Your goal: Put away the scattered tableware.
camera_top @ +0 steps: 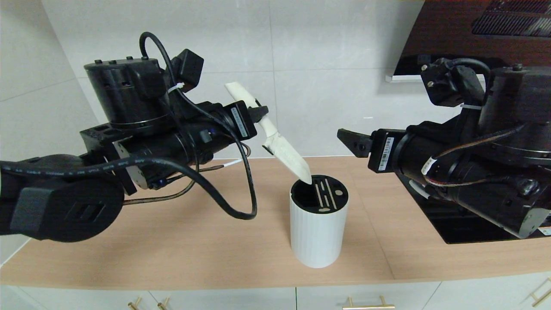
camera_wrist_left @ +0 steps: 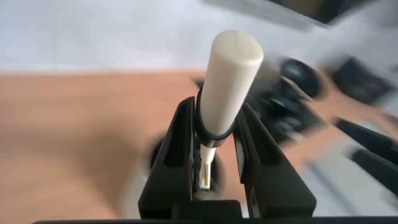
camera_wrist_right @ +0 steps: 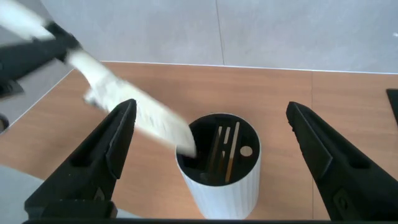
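Insertion is the step in hand, we judge: our left gripper [camera_top: 258, 114] is clamped on the handle of the white knife [camera_top: 282, 148], which is tilted with its tip just above the holder [camera_top: 318, 228]. Next, the blade needs standing upright over the holder, then lowering before release. Our right gripper [camera_wrist_right: 210, 109] hangs spread wide near the holder, holding nothing. Stickers [camera_top: 239, 122] on both wrists carry print too small to read.
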